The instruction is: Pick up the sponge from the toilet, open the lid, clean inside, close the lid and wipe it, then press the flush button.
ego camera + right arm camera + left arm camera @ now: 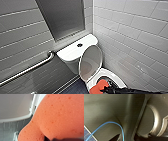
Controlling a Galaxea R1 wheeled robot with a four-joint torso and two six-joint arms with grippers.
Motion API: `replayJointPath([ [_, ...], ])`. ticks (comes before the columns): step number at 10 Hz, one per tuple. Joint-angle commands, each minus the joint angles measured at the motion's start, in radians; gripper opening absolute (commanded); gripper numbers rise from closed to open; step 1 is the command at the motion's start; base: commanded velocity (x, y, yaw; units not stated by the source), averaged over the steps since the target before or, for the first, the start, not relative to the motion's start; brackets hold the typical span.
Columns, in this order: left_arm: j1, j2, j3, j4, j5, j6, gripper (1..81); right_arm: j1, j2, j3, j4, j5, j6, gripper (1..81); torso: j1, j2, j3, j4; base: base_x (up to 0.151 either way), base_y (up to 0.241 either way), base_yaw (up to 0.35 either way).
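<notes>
One toilet (71,61) stands in the tiled corner. Its one lid (91,62) is raised and leans back toward the tank. One dark flush button (79,45) sits on the tank top, at 11 o'clock from the lid. The one sponge (98,87) is at 6 o'clock of the head view, over the near bowl rim, gripped by the right claw (106,89). One grab bar (27,70) runs along the wall at 8 o'clock.
</notes>
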Motion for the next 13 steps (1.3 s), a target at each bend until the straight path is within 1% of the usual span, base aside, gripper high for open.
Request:
replayJointPath([
  [1, 0.013, 0.031, 0.035, -0.003, 0.091, -0.003, 81.1, 0.027, -0.093, 0.129, -0.002, 0.002, 0.001, 1.0, 0.0, 0.0, 0.0, 0.0, 0.0, 0.0, 0.0],
  [2, 0.013, 0.031, 0.035, -0.003, 0.091, -0.003, 81.1, 0.004, -0.127, 0.16, -0.007, 0.02, 0.0, 1.0, 0.0, 0.0, 0.0, 0.0, 0.0, 0.0, 0.0],
  [3, 0.013, 0.029, 0.034, -0.003, 0.091, -0.003, 81.1, -0.018, -0.17, 0.198, -0.01, 0.022, -0.001, 1.0, 0.0, 0.0, 0.0, 0.0, 0.0, 0.0, 0.0],
  [8, 0.011, 0.035, 0.035, 0.0, 0.091, 0.001, 81.1, -0.097, -0.43, 0.403, -0.015, 0.057, -0.005, 1.0, 0.0, 0.0, 0.0, 0.0, 0.0, 0.0, 0.0],
  [9, 0.011, 0.035, 0.035, 0.0, 0.091, 0.001, 81.1, -0.132, -0.472, 0.425, -0.015, 0.085, -0.007, 1.0, 0.0, 0.0, 0.0, 0.0, 0.0, 0.0, 0.0],
  [11, 0.011, 0.034, 0.035, 0.0, 0.091, 0.007, 81.1, -0.206, -0.545, 0.439, -0.013, 0.105, -0.007, 1.0, 0.0, 0.0, 0.0, 0.0, 0.0, 0.0, 0.0],
  [12, 0.013, 0.032, 0.035, 0.0, 0.091, 0.007, 81.1, -0.246, -0.574, 0.44, -0.013, 0.135, -0.008, 1.0, 0.0, 0.0, 0.0, 0.0, 0.0, 0.0, 0.0],
  [13, 0.011, 0.034, 0.035, 0.0, 0.091, 0.007, 81.1, -0.289, -0.614, 0.448, -0.015, 0.19, -0.011, 1.0, 0.0, 0.0, 0.0, 0.0, 0.0, 0.0, 0.0],
])
